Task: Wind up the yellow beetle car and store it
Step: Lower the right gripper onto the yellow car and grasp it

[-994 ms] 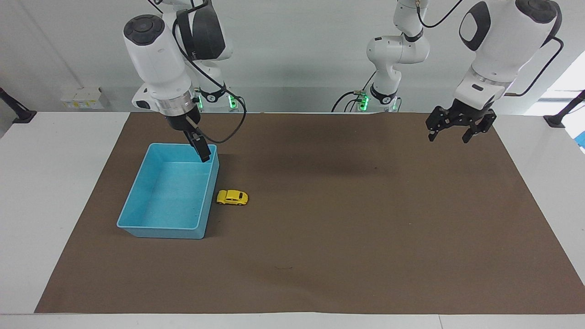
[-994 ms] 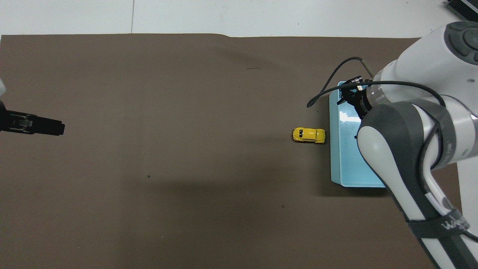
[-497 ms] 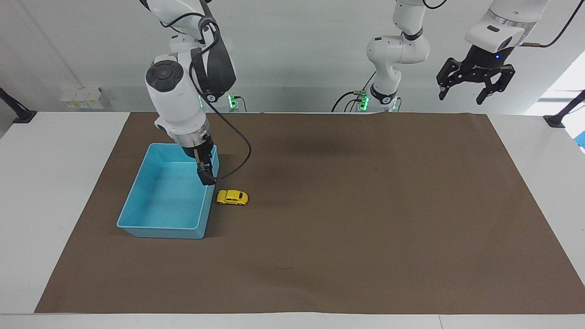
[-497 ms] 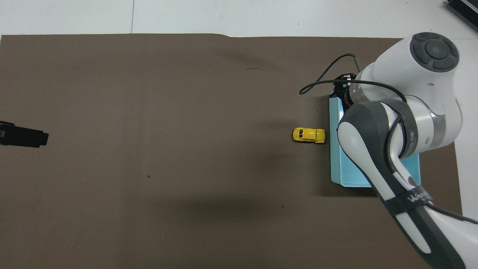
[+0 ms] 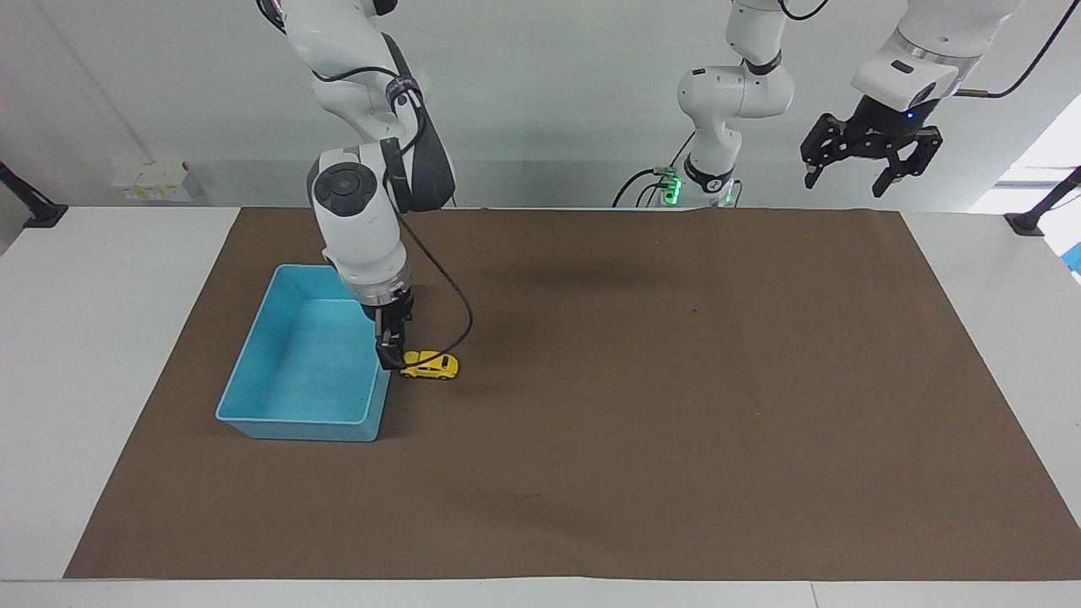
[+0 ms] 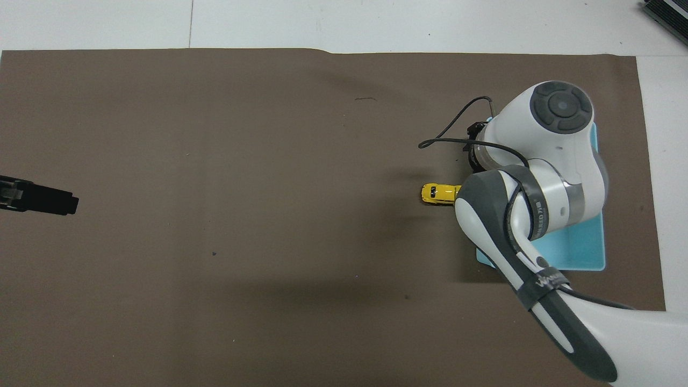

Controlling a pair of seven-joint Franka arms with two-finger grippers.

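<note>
A: Car (image 5: pixel 430 365) sits on the counter (image 5: pixel 676 405), just beside the bin (image 5: pixel 253 384) wall, toward the right arm's end.

B: Right end effector (image 5: pixel 389 359) hangs low at the car's bin-side end; can't tell its finger state. It should centre over the body, clear of the wall, before closing.

A: Bin contents?

B: Nothing visible in it. Left end effector (image 5: pixel 870 156) waits raised, fingers apart.

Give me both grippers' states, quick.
Right gripper: low at the small yellow beetle toy car, beside the blue plastic bin; cannot tell.
Left gripper: open, empty, waiting up high.
</note>
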